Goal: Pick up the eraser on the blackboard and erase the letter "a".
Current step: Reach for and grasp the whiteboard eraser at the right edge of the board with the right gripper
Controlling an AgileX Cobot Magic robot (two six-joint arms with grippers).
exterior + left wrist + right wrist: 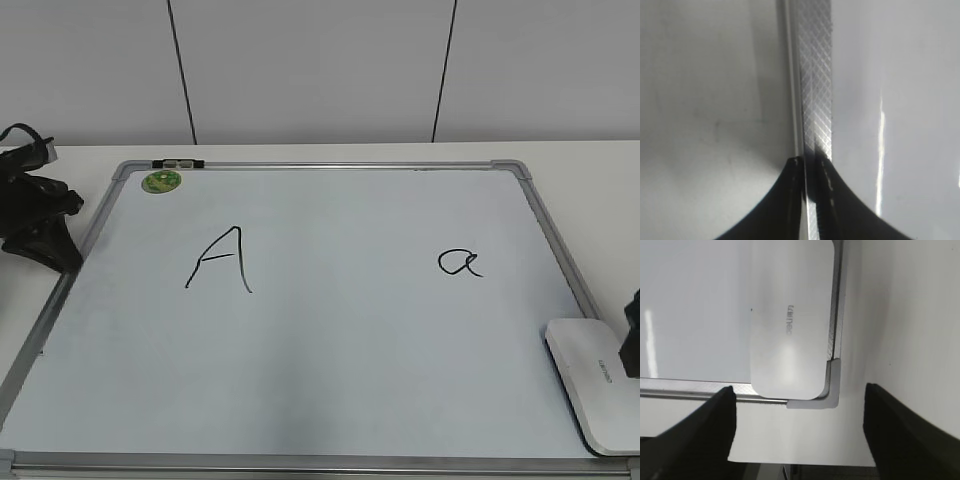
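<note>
The blackboard (330, 350) is a white board with a silver frame, lying flat on the table. The eraser (595, 385), a flat white block with grey lettering, lies on the board's near right corner; it also shows in the right wrist view (790, 325). The small letter "a" (459, 263) is drawn on the board's right half. My right gripper (798, 390) is open and empty, just off the board's corner, with the eraser ahead of the jaws; only a dark bit of it (632, 338) shows in the exterior view. My left gripper (810, 162) is shut over the board's left frame (815, 75).
A large capital "A" (220, 260) is on the board's left half. A round green magnet (160, 181) and a marker (178, 163) are at the far left corner. The left arm (40, 220) rests by the left edge. The table's front edge (805, 462) is under the right gripper.
</note>
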